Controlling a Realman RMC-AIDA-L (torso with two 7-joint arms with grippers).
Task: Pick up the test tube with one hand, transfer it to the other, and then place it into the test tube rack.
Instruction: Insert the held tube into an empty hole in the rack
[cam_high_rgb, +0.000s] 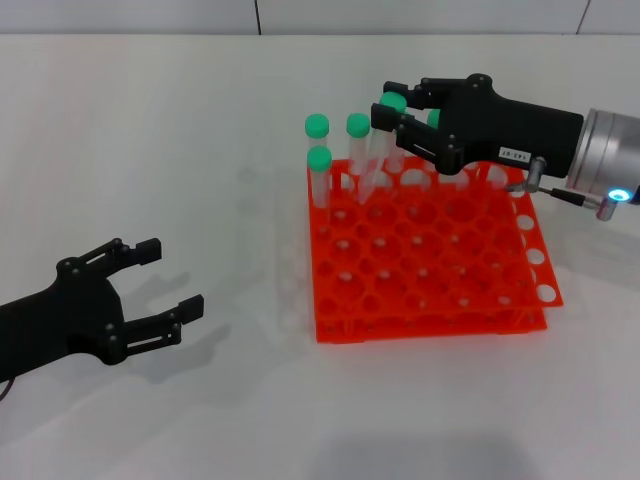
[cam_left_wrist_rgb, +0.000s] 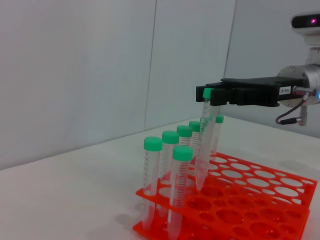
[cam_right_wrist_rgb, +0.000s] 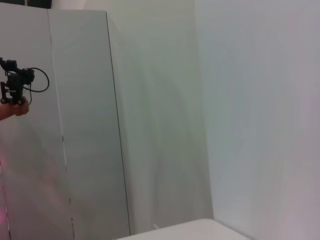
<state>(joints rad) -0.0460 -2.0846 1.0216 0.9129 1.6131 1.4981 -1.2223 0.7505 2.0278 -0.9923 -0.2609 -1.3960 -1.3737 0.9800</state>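
The orange test tube rack (cam_high_rgb: 330, 328) stands on the white table right of centre; it also shows in the left wrist view (cam_left_wrist_rgb: 260, 227). My right gripper (cam_high_rgb: 388, 108), black with a small white label, is over the rack's far edge, shut on the green cap end of the test tube (cam_high_rgb: 376, 160). The tube hangs tilted, with its tip at the rack's top tier. The left wrist view shows the same gripper (cam_left_wrist_rgb: 209, 95) and tube (cam_left_wrist_rgb: 202, 150). My left gripper (cam_high_rgb: 172, 280) is open and empty, low over the table at the near left.
Several other green-capped tubes (cam_high_rgb: 318, 160) stand upright in the rack's far-left holes, close to the held tube; they also show in the left wrist view (cam_left_wrist_rgb: 181, 155). The right wrist view shows walls, a bit of the table and, at the left edge, a person's hand with a black device.
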